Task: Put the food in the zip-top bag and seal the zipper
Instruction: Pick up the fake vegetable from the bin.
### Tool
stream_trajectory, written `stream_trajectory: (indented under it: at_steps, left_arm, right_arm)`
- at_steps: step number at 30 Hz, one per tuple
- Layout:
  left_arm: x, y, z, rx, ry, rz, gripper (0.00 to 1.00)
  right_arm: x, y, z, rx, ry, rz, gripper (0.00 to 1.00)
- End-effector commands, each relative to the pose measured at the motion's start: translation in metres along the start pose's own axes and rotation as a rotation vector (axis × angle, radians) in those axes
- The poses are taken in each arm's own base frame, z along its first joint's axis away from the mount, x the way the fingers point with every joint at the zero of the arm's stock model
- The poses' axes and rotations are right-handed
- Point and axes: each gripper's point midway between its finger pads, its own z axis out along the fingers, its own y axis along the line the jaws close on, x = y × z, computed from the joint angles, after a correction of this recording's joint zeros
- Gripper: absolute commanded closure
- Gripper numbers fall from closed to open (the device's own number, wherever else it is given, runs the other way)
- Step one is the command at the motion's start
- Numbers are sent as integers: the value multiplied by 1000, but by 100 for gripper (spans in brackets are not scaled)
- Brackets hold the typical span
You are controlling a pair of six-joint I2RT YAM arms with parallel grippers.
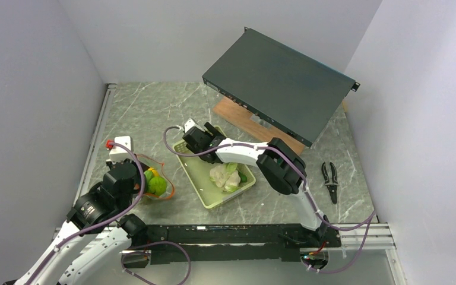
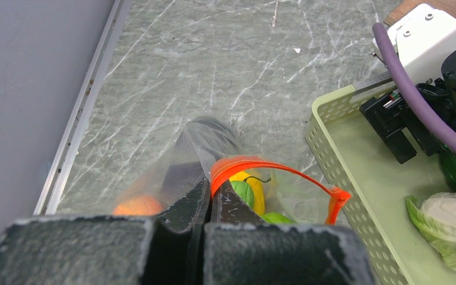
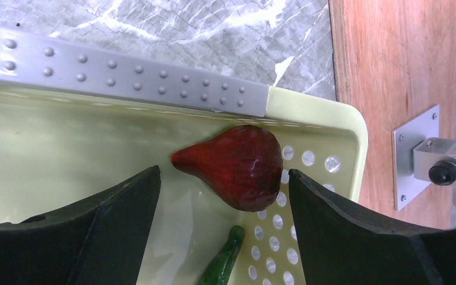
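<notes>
Right gripper gapes wide, fig loose between its fingers, mid-counter; left gripper clamps the zipper of the zip-top bag by the left edge.

Pale grey walls box me in left, rear and right. Tabletop is grey-green marble with white veins. Metal rail along its left edge. Upper right: dark flat case tilted over a wooden board. Pliers lie right of centre. Light even, soft.
</notes>
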Motion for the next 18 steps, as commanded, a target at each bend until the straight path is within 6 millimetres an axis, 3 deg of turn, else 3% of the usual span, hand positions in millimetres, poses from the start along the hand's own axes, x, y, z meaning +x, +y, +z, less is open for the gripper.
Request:
stream_trajectory:
  at_steps: [1,9,18]
  left_arm:
    - [-8,-1,2,-9,-24,-10,100]
    - [-8,-1,2,-8,-24,-8,100]
    - [-8,0,2,-14,-24,-9,100]
  right_arm:
    - [-13,0,9,-11,-34,68,21]
    - [2,12,22,-30,-1,60,30]
    - [3,15,17,-57,4,80,57]
